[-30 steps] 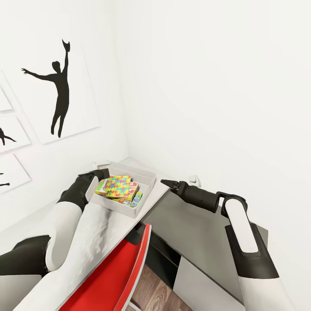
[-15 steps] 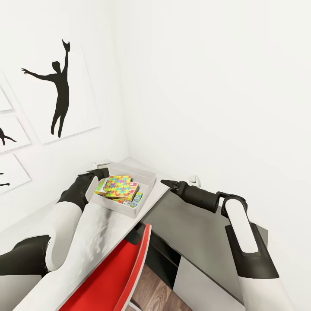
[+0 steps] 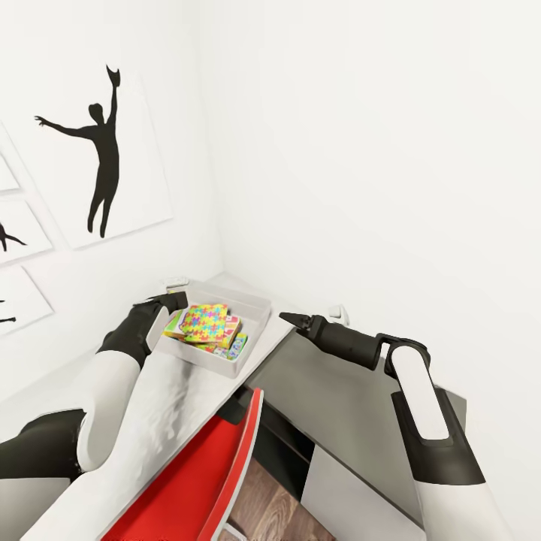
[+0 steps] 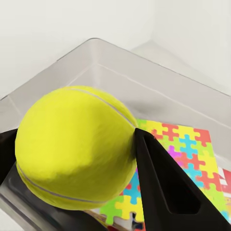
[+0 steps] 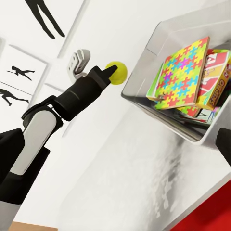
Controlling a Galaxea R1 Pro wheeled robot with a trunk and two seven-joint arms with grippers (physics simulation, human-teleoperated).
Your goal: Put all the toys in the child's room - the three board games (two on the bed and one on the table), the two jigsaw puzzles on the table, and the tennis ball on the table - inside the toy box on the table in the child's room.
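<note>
Left gripper [image 4: 77, 159] pinches tennis ball [image 4: 74, 147] across middle, over toy box [image 4: 159, 86] rim; ball light, round, likely rolls or bounces; right gripper [image 3: 289, 318] idle, fingers wide apart.

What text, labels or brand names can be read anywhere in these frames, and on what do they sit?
Red-and-white game box under the jigsaw puzzle in the toy box: large lettering, partly covered and turned, reads "SKIP-BO".
Lower box edge: print too small to read.
Wall pictures: silhouettes, no text.
</note>
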